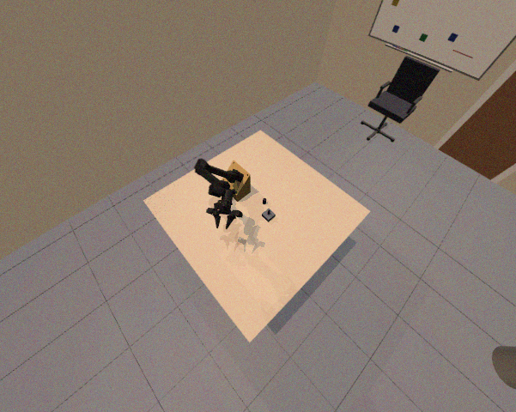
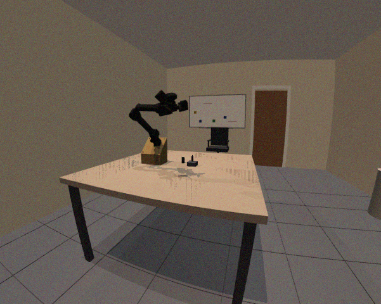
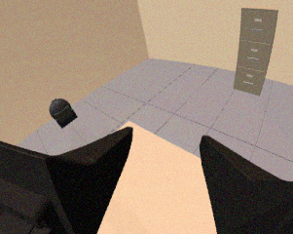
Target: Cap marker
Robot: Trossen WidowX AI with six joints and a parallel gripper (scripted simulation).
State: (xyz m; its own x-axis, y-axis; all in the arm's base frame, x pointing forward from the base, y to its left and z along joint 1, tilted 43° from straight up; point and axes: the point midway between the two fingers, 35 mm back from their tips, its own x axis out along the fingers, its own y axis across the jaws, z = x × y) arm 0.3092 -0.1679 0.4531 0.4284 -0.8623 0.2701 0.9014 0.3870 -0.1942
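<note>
The black cap point(image 1: 264, 201) point(image 2: 182, 159) stands loose on the table, beside the holder block. The dark marker point(image 1: 269, 211) point(image 2: 192, 158) stands upright in the grey holder block point(image 1: 268, 215) point(image 2: 192, 163), with its tip bare. My gripper point(image 1: 221, 227) point(image 3: 166, 136) is open and empty. It is high above the table, to the left of the cap and holder in the top view. In the exterior view the arm reaches up and over, well above the table, and its fingers cannot be made out. The wrist view shows neither cap nor marker.
The wooden base block point(image 1: 243, 188) point(image 2: 154, 158) carries the arm and stands close to the cap. The table point(image 1: 293, 177) point(image 2: 216, 192) ends at open edges. A chair point(image 1: 393, 101) point(image 2: 219, 139) stands on the floor beyond it. A filing cabinet point(image 3: 255, 51) shows in the wrist view.
</note>
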